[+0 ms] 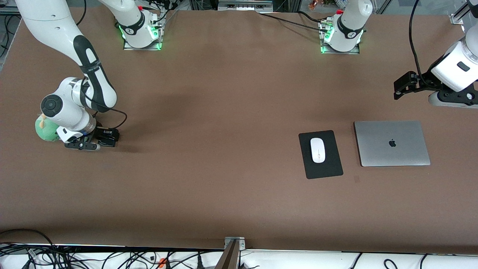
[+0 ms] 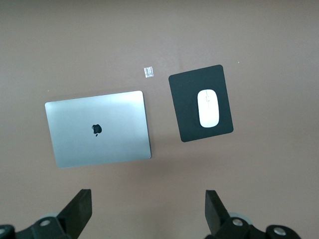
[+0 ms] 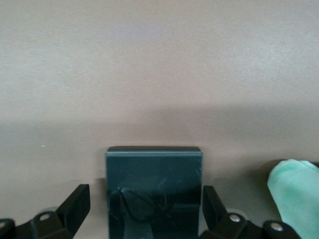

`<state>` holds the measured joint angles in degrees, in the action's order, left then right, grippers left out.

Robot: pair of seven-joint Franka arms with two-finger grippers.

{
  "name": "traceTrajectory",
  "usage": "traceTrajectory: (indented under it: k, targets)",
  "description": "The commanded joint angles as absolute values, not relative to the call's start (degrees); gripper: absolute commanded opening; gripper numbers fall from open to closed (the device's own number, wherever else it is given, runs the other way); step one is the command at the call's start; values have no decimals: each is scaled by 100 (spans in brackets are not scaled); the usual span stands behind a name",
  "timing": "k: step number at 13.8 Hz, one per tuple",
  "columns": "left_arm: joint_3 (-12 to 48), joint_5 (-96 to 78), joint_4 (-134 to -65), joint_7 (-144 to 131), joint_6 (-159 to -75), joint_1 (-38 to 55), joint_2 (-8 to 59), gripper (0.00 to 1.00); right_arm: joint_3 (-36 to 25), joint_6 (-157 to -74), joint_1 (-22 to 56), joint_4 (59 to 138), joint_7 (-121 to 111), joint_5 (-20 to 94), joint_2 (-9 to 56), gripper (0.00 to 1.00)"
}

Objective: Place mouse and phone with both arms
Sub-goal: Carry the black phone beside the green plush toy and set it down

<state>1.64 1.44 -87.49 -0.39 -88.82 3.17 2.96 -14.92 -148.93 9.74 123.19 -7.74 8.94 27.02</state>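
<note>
Low at mid-height of the front frame, right arm's end: right gripper (image 3: pixel 147 198), spread wide astride the phone (image 3: pixel 153 186), not clamping it. Phone flat on the table (image 1: pixel 224 112), beside a green plush (image 1: pixel 45 130). Higher up at the left arm's end: left gripper (image 2: pixel 148 201), wide open, empty. Mouse (image 1: pixel 317 150) on the pad (image 1: pixel 330 166), beside the laptop (image 1: pixel 392 143).

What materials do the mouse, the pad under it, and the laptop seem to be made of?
Mouse: likely glossy white plastic; its smooth top shines. Pad: thin, matte black, perhaps fabric or rubber; it gives no reflection. Laptop: probably brushed aluminium; its lid is an even silver-grey with a soft sheen and a dark logo.
</note>
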Motion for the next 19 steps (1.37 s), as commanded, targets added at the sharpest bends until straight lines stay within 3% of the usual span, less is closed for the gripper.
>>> traceTrajectory:
  k: [1,5,9,19]
  targets:
    - [150,0,-8543,26,-8807,299,404,100,-1450,-13794,949,11806,-888,1020,2514,100]
    - [158,0,-8552,26,-8815,299,404,100,-1450,-12878,941,11014,-905,1020,2531,100]
    - [149,0,-8552,26,-8815,299,404,100,-1450,-12666,949,10680,-905,1020,2383,100]
    - [149,9,-8552,26,-8815,308,404,100,-1635,-9767,897,9281,-870,1028,1303,100]
